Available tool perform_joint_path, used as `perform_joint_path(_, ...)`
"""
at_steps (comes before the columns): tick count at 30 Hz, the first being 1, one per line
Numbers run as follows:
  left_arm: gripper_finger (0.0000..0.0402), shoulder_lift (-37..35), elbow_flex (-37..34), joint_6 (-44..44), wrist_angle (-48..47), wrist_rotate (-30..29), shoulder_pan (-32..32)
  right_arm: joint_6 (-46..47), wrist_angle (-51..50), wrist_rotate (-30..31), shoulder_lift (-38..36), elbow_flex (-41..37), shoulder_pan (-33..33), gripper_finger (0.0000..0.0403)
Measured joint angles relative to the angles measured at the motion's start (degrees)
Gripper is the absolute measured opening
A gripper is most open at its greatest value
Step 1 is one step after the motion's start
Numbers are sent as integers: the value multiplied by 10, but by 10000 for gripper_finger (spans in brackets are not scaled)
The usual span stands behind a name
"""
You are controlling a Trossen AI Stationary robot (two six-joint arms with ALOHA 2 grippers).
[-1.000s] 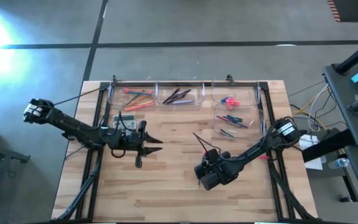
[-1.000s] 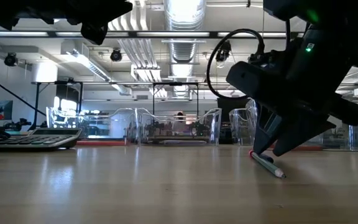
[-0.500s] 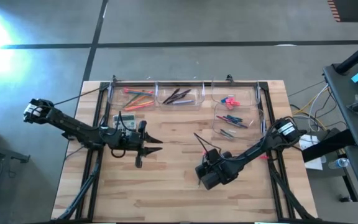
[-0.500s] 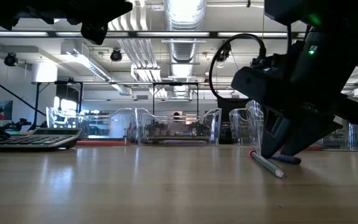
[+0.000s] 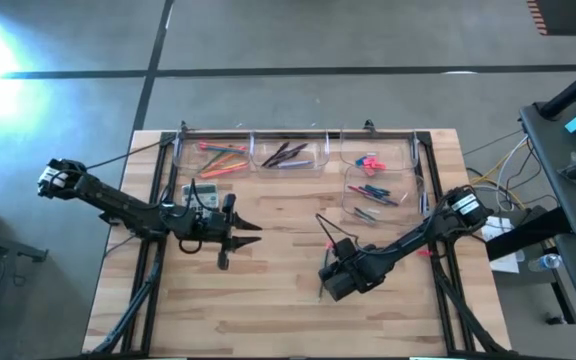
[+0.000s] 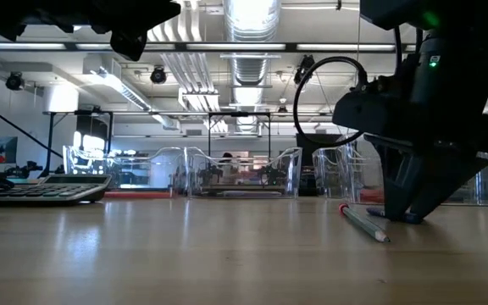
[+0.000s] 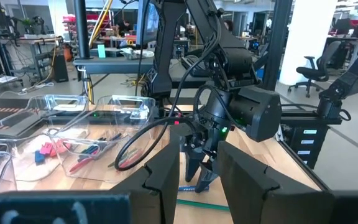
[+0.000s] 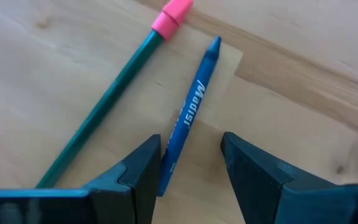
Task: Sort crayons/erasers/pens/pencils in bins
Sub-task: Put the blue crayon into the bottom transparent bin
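Note:
A blue crayon [image 8: 191,112] lies flat on the wooden table beside a green pencil [image 8: 98,112] with a pink eraser tip. My right gripper [image 8: 190,171] points steeply down over the crayon, open. The crayon's blunt end lies between its fingers, close against one of them. In the low view its fingertips [image 6: 401,213] reach down to the tabletop just behind the pencil [image 6: 364,223]. My left gripper [image 5: 253,232] hovers level over the table's left half, open with nothing between its fingers. Four clear bins [image 5: 288,153] stand along the far edge with sticks and erasers inside. My right gripper stands astride the crayon's blunt end [image 8: 166,174], coming from above with the fingers across the crayon. That end lies right beside one finger [image 8: 138,171]; whether it touches, I cannot tell. The crayon lies flat on the table.
A grey calculator [image 5: 203,195] sits at the left, just in front of the bins. The green pencil [image 5: 324,230] lies loose on the boards in mid-table, next to my right gripper [image 5: 326,287]. A dark metal frame [image 5: 428,190] borders the table's sides.
My right gripper has tipped to point more steeply down at the crayon, its fingertips moving a few centimetres across and slightly down. The gap between its fingers looks the same. Pencil and crayon have kept their places.

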Motion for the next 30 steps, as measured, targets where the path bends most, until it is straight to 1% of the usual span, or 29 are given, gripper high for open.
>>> perform_joint_path(4,95,0,0,0,0,0,0,-10,-4,-9,1,0,0,167)
perform_joint_path(7,95,0,0,0,1,0,0,-17,-5,-14,1,-1,0,155)
perform_joint_path(14,95,0,0,4,3,0,0,-31,-6,-43,-1,-2,0,84)
perform_joint_path(18,95,0,6,14,4,0,2,-38,-6,-51,-5,-2,1,42)
perform_joint_path(21,95,0,10,20,7,0,2,-49,-6,-51,-12,-2,1,20)
perform_joint_path(26,95,-7,10,49,6,0,2,-51,-8,-41,-39,-5,4,15)
perform_joint_path(27,95,-10,10,49,6,0,3,-51,-13,-47,-48,-6,5,15)
perform_joint_path(30,95,-17,10,50,4,0,3,-52,-24,-34,-85,-5,10,14)
